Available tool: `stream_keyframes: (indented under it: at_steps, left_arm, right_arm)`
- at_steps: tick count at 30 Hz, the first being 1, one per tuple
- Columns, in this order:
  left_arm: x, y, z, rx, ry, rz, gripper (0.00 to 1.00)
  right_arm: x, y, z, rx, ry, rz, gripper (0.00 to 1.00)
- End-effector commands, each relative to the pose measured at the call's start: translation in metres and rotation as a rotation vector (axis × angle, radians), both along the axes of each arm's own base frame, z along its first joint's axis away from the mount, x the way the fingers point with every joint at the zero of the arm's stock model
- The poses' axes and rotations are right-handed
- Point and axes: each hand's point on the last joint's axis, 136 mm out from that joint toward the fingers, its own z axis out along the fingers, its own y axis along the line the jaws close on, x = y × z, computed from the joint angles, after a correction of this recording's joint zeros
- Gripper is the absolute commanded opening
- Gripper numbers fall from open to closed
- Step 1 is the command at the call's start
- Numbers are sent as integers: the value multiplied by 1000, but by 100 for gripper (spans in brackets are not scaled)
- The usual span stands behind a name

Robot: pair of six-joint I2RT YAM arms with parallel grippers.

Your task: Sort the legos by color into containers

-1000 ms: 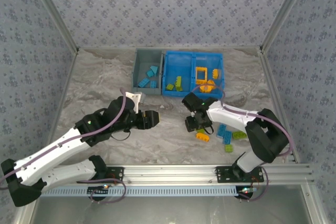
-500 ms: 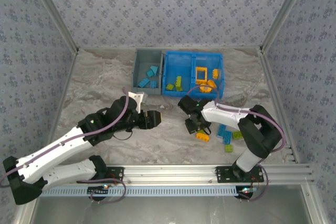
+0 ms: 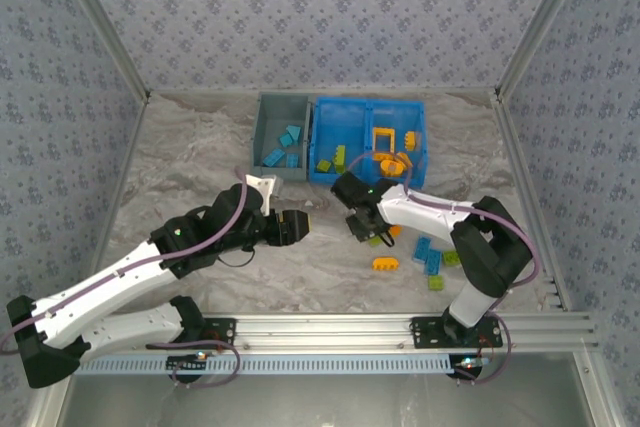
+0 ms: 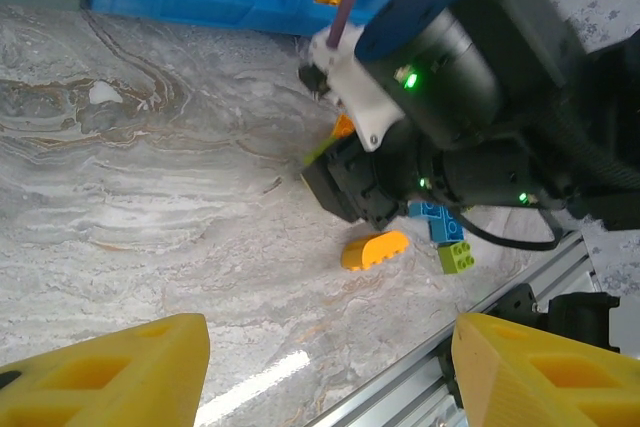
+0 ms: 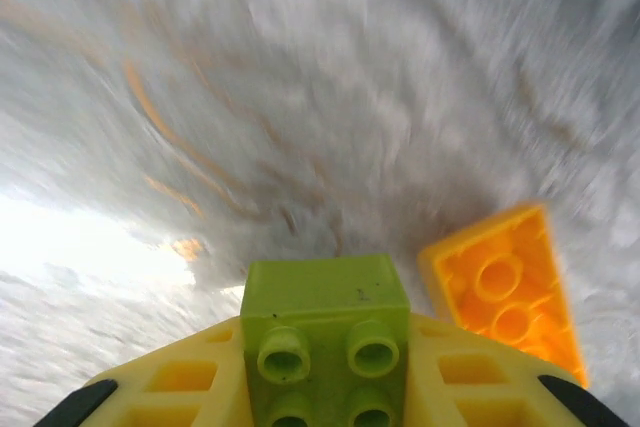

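While gripped (bare tabletop [image 5: 300, 97] below), green lego [image 5: 325, 327].

Yellow fingers [image 5: 180, 382] of the right end effector [image 3: 366, 231] are flanking a lime green brick [image 5: 325, 332]; an orange brick [image 5: 505, 282] is showing beside it. The grey-white marbled worktop [image 3: 200, 157] is bearing a grey bin [image 3: 262, 137] and a bright blue bin [image 3: 368, 102]; blue-grey floral walls [image 3: 320, 17] are surrounding it.

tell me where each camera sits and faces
Top external: above, behind, looking down at the table; both arms, left gripper, right gripper.
Left wrist: raised, facing the right arm; own open yellow fingers.
Right wrist: facing the table; own fingers gripping a green brick.
Shared: top and left wrist show the curved orange brick.
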Motion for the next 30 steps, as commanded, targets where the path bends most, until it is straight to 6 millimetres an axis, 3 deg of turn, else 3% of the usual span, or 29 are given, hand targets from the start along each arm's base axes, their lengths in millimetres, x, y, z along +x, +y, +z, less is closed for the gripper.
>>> stream_keyframes:
  at_steps: [1,3,8,14,18,25,30]
  left_arm:
    - [6,-1,12,-19,-31,36,64]
    - [9,2,10,-8,-36,58,64]
    - [12,5,12,-9,-46,86,63]
    - [11,5,13,-7,-48,88,63]
    - [10,7,9,5,-37,88,63]
    - [10,6,4,9,-27,87,63]
    - [9,5,4,-2,-24,86,63]
  right_arm:
    - [37,23,66,90,-177,-10,30]
    - [58,36,89,145,-223,-26,30]
    - [118,59,107,236,-253,-92,28]
    - [194,77,98,376,-229,-194,28]
    - [229,84,81,439,-182,-245,27]
    - [247,91,48,436,-120,-274,27]
    - [244,68,38,296,-132,-296,27]
